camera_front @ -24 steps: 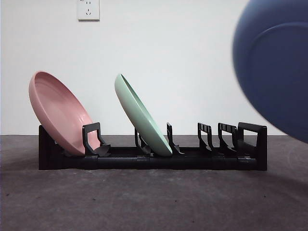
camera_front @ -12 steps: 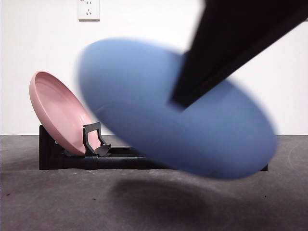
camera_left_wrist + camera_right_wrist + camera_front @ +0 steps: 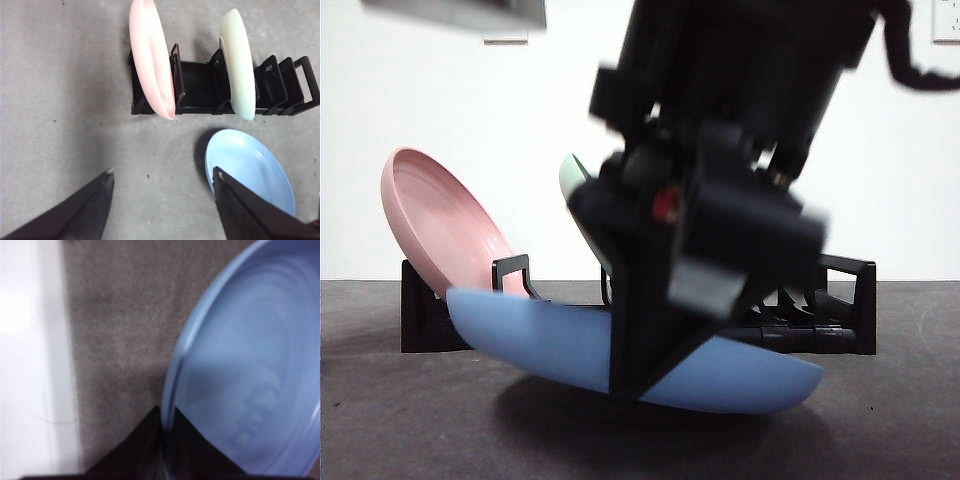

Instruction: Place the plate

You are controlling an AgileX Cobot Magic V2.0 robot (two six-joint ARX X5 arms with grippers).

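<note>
your right end effector (image 3: 638, 385) is clamped on the rim of the blue plate (image 3: 550, 335), jaws pinching the edge w/ one each side, as the right wrist view shows. plate sits low over the bench (image 3: 410, 420), nearly flat, slightly tilted, in front of the black dish rack (image 3: 845, 300); can't tell if it touches the bench. it's not in any slot. pink plate (image 3: 435, 225) leans in the rack's end slot, pale green plate (image 3: 239, 62) leans in a middle slot, mostly hidden behind your arm in the front view. your left end effector (image 3: 162, 200) hangs above the bench w/ jaws spread wide, gripping nothing, looking down on rack and blue plate. wall socket is partly visible up top in front view.
</note>
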